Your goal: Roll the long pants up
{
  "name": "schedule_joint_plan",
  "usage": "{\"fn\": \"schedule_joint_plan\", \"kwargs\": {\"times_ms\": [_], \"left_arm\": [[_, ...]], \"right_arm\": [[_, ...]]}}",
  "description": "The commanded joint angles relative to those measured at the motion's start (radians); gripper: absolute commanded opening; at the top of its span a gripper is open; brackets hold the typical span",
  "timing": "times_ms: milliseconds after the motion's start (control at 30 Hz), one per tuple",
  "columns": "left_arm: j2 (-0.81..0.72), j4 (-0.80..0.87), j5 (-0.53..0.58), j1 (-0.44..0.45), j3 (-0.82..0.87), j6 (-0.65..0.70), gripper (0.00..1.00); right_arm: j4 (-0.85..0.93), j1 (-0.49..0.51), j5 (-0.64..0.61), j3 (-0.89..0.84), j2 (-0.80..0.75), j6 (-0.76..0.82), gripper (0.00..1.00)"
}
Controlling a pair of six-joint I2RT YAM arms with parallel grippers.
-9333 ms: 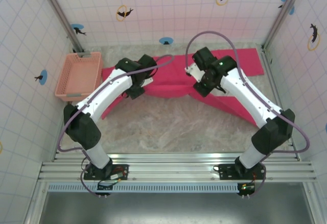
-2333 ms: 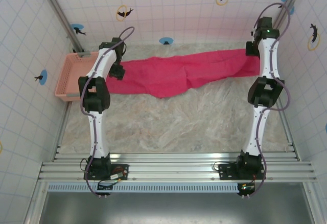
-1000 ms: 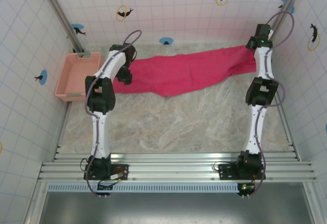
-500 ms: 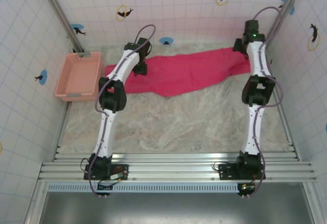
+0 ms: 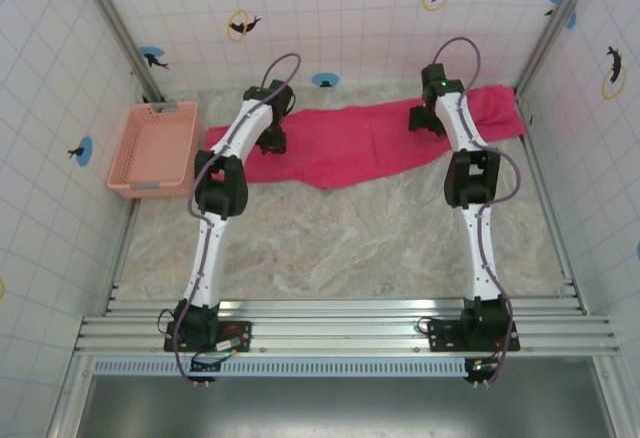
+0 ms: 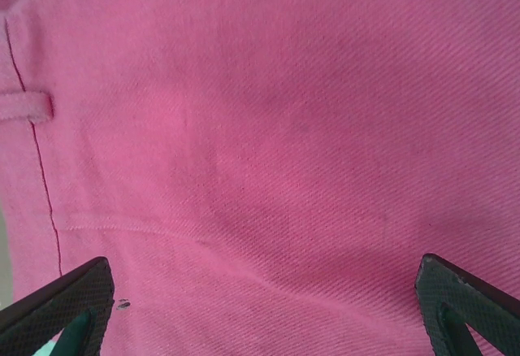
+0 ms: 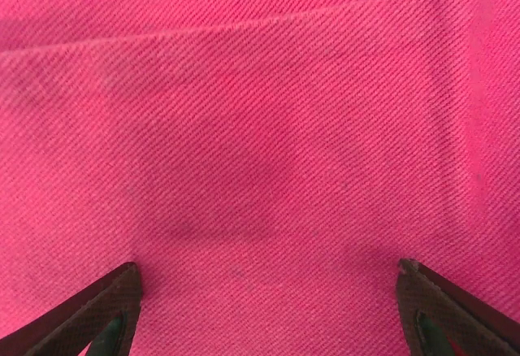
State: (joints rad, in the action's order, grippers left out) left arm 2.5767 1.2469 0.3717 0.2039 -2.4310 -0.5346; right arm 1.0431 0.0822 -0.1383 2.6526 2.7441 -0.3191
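The long pants (image 5: 350,143) lie spread flat in a bright pink-red band across the far side of the table, waist end to the left and leg ends toward the far right corner. My left gripper (image 5: 272,141) hovers over the waist end. In the left wrist view it (image 6: 260,315) is open wide above the pants (image 6: 268,128), near a belt loop (image 6: 24,106), with nothing between its fingers. My right gripper (image 5: 425,120) is over the leg part. In the right wrist view it (image 7: 272,311) is open above flat cloth (image 7: 244,128), just below a folded edge (image 7: 244,23).
A pale salmon-pink plastic basket (image 5: 155,148) stands at the left wall, just left of the waist end. Tiled walls and metal posts close in the far corners. The marbled table top (image 5: 330,248) in front of the pants is bare.
My right arm has swung left from the far right corner to above the leg, its jaws spreading wider, and the leg end now lies flat. My left arm shifted right over the waist.
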Motion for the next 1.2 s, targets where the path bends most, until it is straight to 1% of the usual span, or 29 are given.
{"fn": "schedule_joint_plan", "kwargs": {"times_ms": [0,100,267,367,500,700,767,900,1033,1100,1167], "left_arm": [[0.03,0.117,-0.003,0.001,0.001,0.004,0.98],[0.011,0.148,-0.002,0.0,0.031,0.027,0.97],[-0.034,0.158,0.022,0.0,0.106,0.085,0.97],[-0.047,0.169,0.016,0.0,0.126,0.116,0.98],[-0.097,0.17,-0.004,0.002,0.21,0.109,0.97],[-0.209,0.106,-0.015,0.0,0.45,0.142,0.97],[-0.289,0.069,-0.012,0.0,0.549,0.148,0.97],[-0.37,0.011,-0.002,0.0,0.7,0.156,0.97],[-0.405,-0.027,0.02,0.0,0.794,0.175,0.98],[-0.408,-0.043,0.041,0.0,0.812,0.188,0.98],[-0.397,-0.048,0.059,0.0,0.795,0.202,0.98]], "right_arm": [[0.152,0.009,-0.044,0.02,0.034,0.062,0.83],[0.22,0.011,-0.021,0.008,0.033,0.092,0.83],[0.26,0.011,0.06,-0.07,0.008,0.107,0.82],[0.301,0.017,0.106,-0.076,0.013,0.118,0.82],[0.371,0.025,0.122,-0.113,-0.01,0.135,0.81],[0.348,0.035,0.173,-0.374,-0.176,0.165,0.79],[0.333,0.04,0.196,-0.469,-0.249,0.173,0.78],[0.327,0.06,0.237,-0.617,-0.369,0.196,0.78],[0.31,0.065,0.317,-0.748,-0.498,0.198,0.77],[0.295,0.051,0.299,-0.765,-0.563,0.195,0.77],[0.284,0.009,0.262,-0.752,-0.628,0.189,0.78]]}}
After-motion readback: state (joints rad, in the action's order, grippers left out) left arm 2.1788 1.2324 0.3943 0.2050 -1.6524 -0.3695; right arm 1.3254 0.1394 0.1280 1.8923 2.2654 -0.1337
